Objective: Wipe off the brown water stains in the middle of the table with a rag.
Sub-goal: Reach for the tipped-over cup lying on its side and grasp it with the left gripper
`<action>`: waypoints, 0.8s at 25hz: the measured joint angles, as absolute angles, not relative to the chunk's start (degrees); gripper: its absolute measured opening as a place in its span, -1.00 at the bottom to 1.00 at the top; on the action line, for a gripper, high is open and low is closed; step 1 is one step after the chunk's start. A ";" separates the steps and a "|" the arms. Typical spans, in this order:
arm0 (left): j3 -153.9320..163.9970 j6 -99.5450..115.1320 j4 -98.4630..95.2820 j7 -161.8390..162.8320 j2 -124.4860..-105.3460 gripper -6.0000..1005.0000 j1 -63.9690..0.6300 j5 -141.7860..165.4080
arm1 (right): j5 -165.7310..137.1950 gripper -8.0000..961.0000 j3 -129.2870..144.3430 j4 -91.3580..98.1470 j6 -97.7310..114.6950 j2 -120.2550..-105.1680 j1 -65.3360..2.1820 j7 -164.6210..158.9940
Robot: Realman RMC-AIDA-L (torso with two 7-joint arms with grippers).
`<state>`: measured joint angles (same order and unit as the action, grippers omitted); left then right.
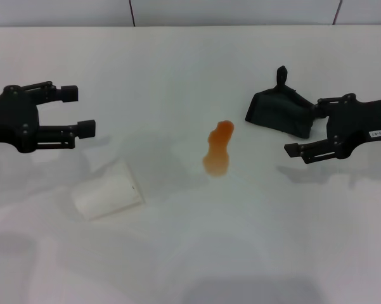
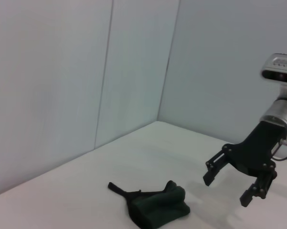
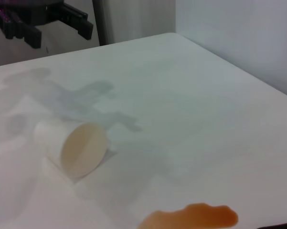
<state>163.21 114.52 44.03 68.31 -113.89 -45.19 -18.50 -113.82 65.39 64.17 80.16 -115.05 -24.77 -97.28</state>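
- Hovering at the table's right side, the right gripper is spreading its fingers wide, just beside the dark green rag — not gripping it.
- Sitting mid-table, the brown water stains are lying between both arms.
- Idling at left, the left gripper is gaping too, above a tipped white cup.

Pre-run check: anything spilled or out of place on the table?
Yes. An orange-brown puddle sits mid-table, and a white cup lies tipped on its side nearer the left gripper. A dark rag lies crumpled by the open right gripper.
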 joint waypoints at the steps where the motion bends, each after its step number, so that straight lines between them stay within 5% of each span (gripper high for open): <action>1: 163.21 114.52 44.11 68.70 -113.60 0.77 -45.35 -18.39 | -113.82 0.71 65.39 64.18 80.16 -115.05 -24.71 -97.30; 13: 163.22 114.39 44.45 75.11 -110.26 0.78 -52.01 -3.71 | -113.74 0.71 65.39 64.34 80.38 -115.12 -24.58 -97.47; 20: 163.21 114.20 46.27 77.59 -109.90 0.78 -56.25 5.60 | -113.00 0.70 65.39 64.32 80.53 -115.13 -24.53 -97.41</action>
